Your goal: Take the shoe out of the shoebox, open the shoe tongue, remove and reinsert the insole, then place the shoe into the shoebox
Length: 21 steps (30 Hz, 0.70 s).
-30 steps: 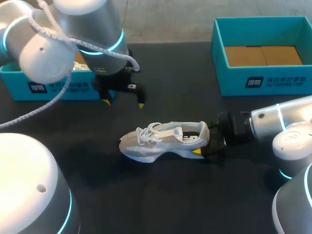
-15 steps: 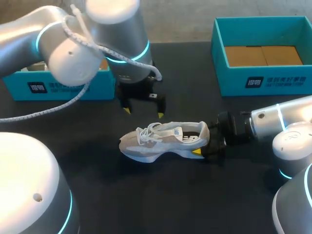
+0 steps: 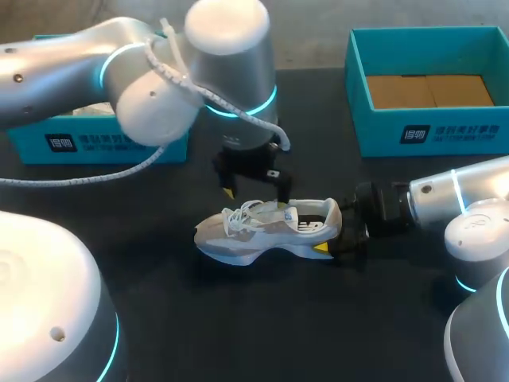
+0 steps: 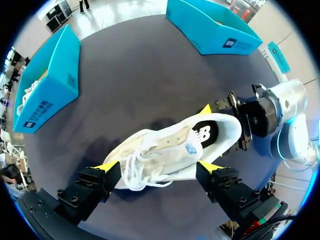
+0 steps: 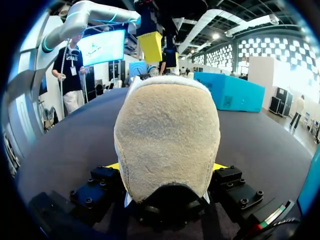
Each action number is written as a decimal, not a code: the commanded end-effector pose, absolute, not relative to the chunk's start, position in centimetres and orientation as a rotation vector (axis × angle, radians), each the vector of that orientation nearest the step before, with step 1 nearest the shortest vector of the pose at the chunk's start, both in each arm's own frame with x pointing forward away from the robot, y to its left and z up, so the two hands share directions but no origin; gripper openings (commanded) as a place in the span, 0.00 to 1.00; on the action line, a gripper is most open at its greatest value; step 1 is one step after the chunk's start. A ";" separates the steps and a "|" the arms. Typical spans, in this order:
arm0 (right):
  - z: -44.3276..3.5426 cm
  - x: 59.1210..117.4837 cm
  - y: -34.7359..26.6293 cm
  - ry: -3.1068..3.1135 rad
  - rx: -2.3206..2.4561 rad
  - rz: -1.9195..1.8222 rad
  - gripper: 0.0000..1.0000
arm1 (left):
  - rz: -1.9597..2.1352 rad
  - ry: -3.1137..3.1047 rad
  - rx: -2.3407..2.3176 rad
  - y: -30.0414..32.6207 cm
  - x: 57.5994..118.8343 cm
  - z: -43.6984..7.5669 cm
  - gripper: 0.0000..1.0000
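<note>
Here your right tool (image 3: pixel 330 236) clamps the shoe (image 3: pixel 254 236) by its heel (image 3: pixel 335 215); your left tool (image 3: pixel 254 195) hangs open over the laces (image 3: pixel 241 216).

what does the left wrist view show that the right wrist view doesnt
Only the left wrist view: the shoe from above with its laces, lying between the fingers of the open left claw, plus a teal shoebox and a second shoebox. Only the right wrist view: the tan heel close up, clamped in the right claw. Both share the shoe, the other arm's claw and a teal box.
</note>
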State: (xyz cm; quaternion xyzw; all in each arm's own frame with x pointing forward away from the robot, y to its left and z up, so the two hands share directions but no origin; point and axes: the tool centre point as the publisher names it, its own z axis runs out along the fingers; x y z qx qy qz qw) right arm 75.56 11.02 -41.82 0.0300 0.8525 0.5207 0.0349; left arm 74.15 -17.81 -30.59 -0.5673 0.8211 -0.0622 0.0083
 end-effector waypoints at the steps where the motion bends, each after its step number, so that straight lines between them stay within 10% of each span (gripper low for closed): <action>1: -41.9 75.5 11.2 2.621 0.093 1.596 0.00 | -0.168 2.570 -1.760 -19.7 74.6 -31.6 1.00; 21: -41.9 75.5 11.2 2.621 0.093 1.596 0.00 | -0.063 2.494 -1.798 -22.3 75.2 -34.3 1.00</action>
